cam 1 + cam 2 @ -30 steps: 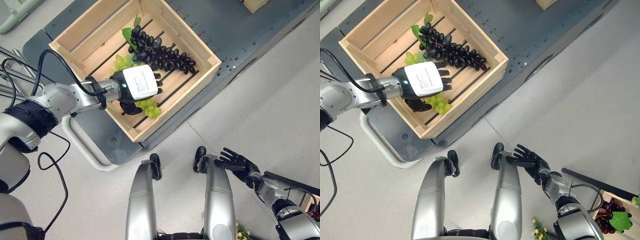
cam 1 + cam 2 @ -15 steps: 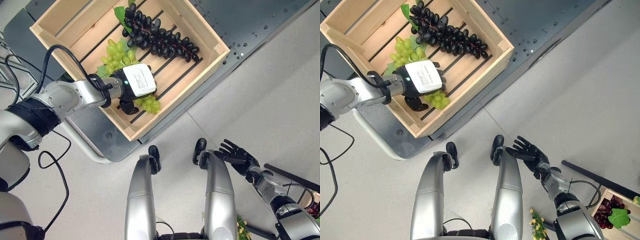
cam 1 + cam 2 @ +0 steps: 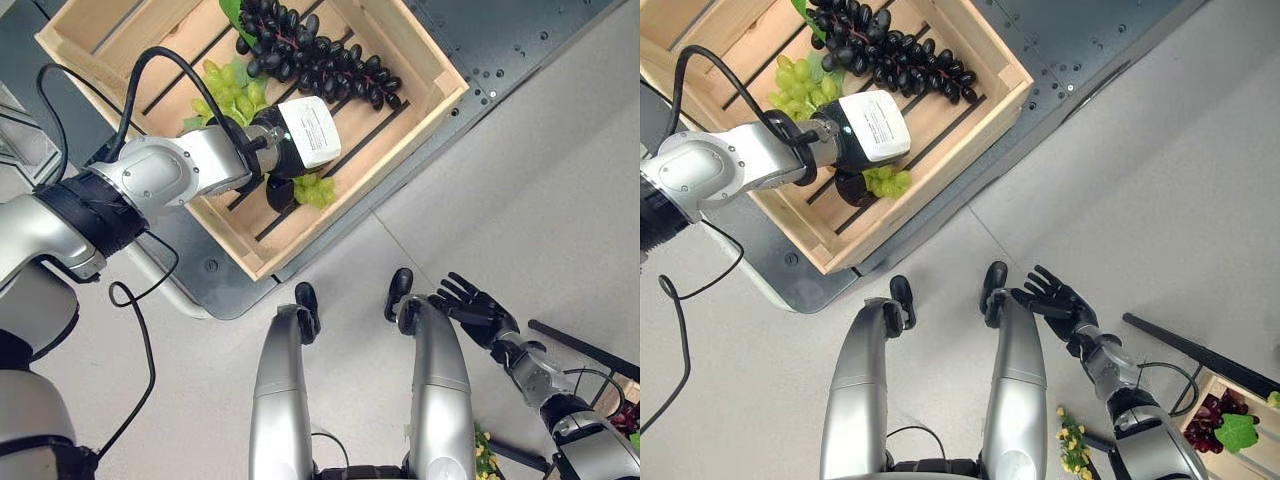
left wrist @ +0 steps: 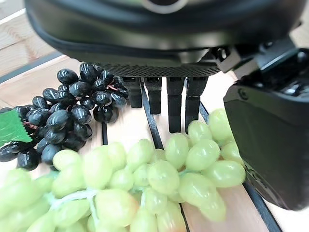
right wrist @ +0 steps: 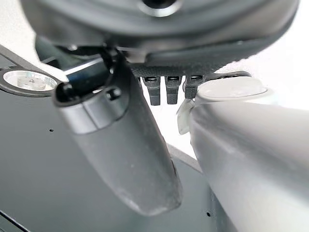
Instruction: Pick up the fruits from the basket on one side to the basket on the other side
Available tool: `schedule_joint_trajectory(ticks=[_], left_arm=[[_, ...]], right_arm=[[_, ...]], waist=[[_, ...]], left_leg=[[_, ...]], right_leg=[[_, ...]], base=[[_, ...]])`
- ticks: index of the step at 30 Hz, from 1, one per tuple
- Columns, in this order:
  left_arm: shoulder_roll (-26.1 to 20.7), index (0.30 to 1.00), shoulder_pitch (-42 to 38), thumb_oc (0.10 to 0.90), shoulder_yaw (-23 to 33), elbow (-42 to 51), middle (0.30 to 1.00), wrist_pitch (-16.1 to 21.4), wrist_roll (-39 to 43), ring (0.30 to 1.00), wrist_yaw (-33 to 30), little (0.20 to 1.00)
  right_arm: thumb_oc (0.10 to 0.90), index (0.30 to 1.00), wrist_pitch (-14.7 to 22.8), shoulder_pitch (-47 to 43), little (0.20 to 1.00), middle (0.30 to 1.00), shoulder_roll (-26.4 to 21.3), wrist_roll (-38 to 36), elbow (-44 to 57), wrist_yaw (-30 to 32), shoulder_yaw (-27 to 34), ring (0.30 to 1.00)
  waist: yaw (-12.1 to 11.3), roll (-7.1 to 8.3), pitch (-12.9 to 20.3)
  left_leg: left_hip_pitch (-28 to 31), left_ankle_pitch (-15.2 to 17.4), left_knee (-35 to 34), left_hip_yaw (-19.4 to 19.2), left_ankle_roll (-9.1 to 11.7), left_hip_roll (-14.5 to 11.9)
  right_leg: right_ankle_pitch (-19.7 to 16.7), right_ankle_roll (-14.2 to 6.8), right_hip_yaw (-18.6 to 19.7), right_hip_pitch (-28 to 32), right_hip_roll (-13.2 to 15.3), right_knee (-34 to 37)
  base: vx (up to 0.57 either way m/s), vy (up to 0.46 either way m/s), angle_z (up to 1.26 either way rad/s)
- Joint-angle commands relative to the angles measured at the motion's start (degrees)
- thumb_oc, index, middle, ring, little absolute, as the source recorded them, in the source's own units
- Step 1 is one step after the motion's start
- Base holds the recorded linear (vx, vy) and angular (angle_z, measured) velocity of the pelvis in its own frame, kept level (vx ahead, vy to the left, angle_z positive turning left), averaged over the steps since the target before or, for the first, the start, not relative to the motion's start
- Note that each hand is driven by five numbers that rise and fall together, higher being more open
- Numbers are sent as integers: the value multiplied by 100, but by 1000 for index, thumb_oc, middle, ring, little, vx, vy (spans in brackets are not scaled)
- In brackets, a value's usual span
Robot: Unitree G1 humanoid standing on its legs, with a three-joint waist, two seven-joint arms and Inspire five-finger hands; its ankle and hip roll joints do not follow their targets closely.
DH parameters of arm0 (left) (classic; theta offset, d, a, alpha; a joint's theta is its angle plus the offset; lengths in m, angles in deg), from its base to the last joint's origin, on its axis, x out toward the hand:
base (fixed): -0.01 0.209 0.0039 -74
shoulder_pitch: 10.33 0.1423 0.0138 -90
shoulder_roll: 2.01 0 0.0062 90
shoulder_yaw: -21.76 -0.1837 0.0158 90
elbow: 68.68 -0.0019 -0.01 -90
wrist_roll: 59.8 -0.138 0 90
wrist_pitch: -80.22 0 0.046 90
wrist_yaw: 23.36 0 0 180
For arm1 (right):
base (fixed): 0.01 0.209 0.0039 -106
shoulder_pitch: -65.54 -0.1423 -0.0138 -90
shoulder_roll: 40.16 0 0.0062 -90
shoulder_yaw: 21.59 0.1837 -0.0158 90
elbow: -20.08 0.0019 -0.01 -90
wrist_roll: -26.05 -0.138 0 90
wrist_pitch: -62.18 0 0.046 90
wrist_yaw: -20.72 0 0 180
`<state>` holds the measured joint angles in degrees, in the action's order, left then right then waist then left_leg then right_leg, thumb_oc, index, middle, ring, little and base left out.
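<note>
A green grape bunch (image 3: 318,190) lies on the slats of the wooden crate (image 3: 361,182), its other end (image 3: 225,85) showing past the wrist. My left hand (image 3: 300,135) hovers right over the bunch's middle. In the left wrist view its fingers (image 4: 175,104) reach out straight above the green grapes (image 4: 159,179), the thumb (image 4: 270,140) stands apart beside them, and nothing is gripped. A black grape bunch (image 3: 320,60) lies further back in the crate. My right hand (image 3: 475,312) hangs open low on the right, away from the crate.
The crate stands on a dark grey platform (image 3: 500,50). At the lower right, a second basket (image 3: 1200,395) holds dark red grapes (image 3: 1208,420) with a green leaf (image 3: 1238,432). A small yellow-green sprig (image 3: 1070,440) lies on the floor.
The whole picture has shifted, so the camera has moved. My left hand stays over the green bunch, its forearm now more bent across the crate. The right hand stays open.
</note>
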<state>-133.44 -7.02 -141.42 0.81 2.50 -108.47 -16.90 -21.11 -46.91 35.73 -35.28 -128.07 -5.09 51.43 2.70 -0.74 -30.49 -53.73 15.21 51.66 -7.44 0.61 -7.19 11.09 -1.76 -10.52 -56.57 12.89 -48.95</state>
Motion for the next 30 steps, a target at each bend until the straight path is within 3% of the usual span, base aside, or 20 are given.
schedule_joint_trajectory(ticks=[1, 11, 13, 16, 17, 18, 19, 22, 23, 24, 25, 29, 30], left_arm=[[-730, 300, -159, 400, -46, -785, 300, -216, -344, 300, 15, 300], [-992, 300, 13, 400, 80, -558, 300, 302, -241, 300, -825, 300], [-1058, 300, 82, 400, 151, -515, 300, 277, -183, 300, -1034, 300], [-1193, 300, 399, 400, 452, -422, 300, -74, 562, 300, -1484, 300], [-1245, 300, 638, 400, 727, -451, 300, -310, 1403, 300, -1887, 300], [-1256, 300, 803, 400, 928, -505, 300, -397, 1726, 300, -2058, 300], [-1229, 300, 1276, 400, 1477, -680, 300, -372, 2510, 300, -2447, 300], [-929, 300, 2712, 400, 3184, -1255, 300, 384, 3584, 300, -2966, 300], [-901, 300, 2819, 400, 3316, -1281, 300, 444, 3700, 300, -2984, 300], [-530, 300, 3647, 400, 4329, -1491, 300, 868, 4259, 300, -2818, 300], [-312, 300, 3935, 400, 4725, -1556, 300, 1010, 4646, 300, -2676, 300], [91, 300, 4406, 400, 5377, -1581, 300, 1197, 5601, 300, -2235, 300], [369, 300, 4668, 400, 5740, -1416, 300, 1117, 6173, 300, -1966, 300]], right_arm=[[800, 900, 431, 102, 900, 900, 21, -341, 393, -163, 157, 900], [800, 900, 449, 252, 900, 900, 157, -238, 630, -204, 167, 900], [800, 900, 460, 312, 900, 900, 182, -196, 660, -211, 166, 900], [800, 900, 417, 464, 900, 900, 251, -196, 751, -227, 146, 900], [800, 900, 377, 511, 900, 900, 276, -212, 819, -233, 144, 900], [800, 900, 369, 548, 900, 900, 304, -223, 884, -217, 143, 900], [800, 900, 377, 634, 900, 900, 354, -240, 1009, -190, 128, 900], [800, 900, 369, 841, 900, 900, 541, -143, 1359, -16, 131, 900], [800, 900, 380, 853, 900, 900, 553, -127, 1383, -10, 124, 900], [800, 900, 339, 977, 900, 900, 700, 45, 1693, 229, 91, 900], [800, 900, 306, 1020, 900, 900, 772, 112, 1817, 337, 63, 900], [800, 900, 237, 1164, 900, 900, 936, 272, 2022, 426, 42, 900], [800, 900, 178, 1305, 900, 900, 1010, 423, 2242, 496, 25, 900]], waist=[[25, 54, 69], [-26, -11, 69], [-34, -30, 69], [-74, -53, 69], [-103, -53, 69], [-128, -45, 69], [-156, -42, 69], [-215, -8, 69], [-212, -9, 69], [-247, 22, 177], [-245, 29, 278], [-214, 28, 494], [-171, 18, 692]], left_leg=[[244, -96, -801, -403, -340, 185], [1035, -77, -1053, -474, -374, 208], [1229, -83, -1128, -483, -379, 217], [1769, -129, -1409, -465, -374, 268], [2021, -164, -1557, -454, -376, 302], [2147, -185, -1635, -443, -377, 321], [2378, -233, -1780, -417, -377, 356], [2952, -339, -2133, -340, -368, 454], [2991, -348, -2158, -334, -367, 461], [3371, -408, -2424, -319, -348, 524], [3515, -425, -2536, -318, -339, 544], [3866, -448, -2800, -349, -328, 568], [4199, -479, -3079, -393, -306, 592]], right_leg=[[-390, -230, 60, 391, -191, 618], [-358, -285, 78, 1110, -216, 776], [-350, -292, 81, 1278, -199, 819], [-348, -323, 80, 1772, -187, 1022], [-358, -336, 78, 2008, -186, 1145], [-361, -341, 72, 2129, -184, 1209], [-365, -347, 69, 2343, -186, 1312], [-379, -350, 73, 2894, -217, 1627], [-383, -351, 73, 2934, -220, 1654], [-391, -352, 61, 3300, -245, 1912], [-388, -350, 67, 3437, -256, 2024], [-385, -358, 84, 3738, -278, 2265], [-403, -368, 60, 4070, -299, 2578]], base=[[0, 0, 0], [-1, -1, 0], [0, 0, 0], [21, -6, -7], [17, -23, -8], [16, -40, -8], [14, -35, -5], [21, -42, -8], [51, -49, -7], [82, -38, -7], [93, -36, -8], [88, -4, -2], [114, -6, 9]])
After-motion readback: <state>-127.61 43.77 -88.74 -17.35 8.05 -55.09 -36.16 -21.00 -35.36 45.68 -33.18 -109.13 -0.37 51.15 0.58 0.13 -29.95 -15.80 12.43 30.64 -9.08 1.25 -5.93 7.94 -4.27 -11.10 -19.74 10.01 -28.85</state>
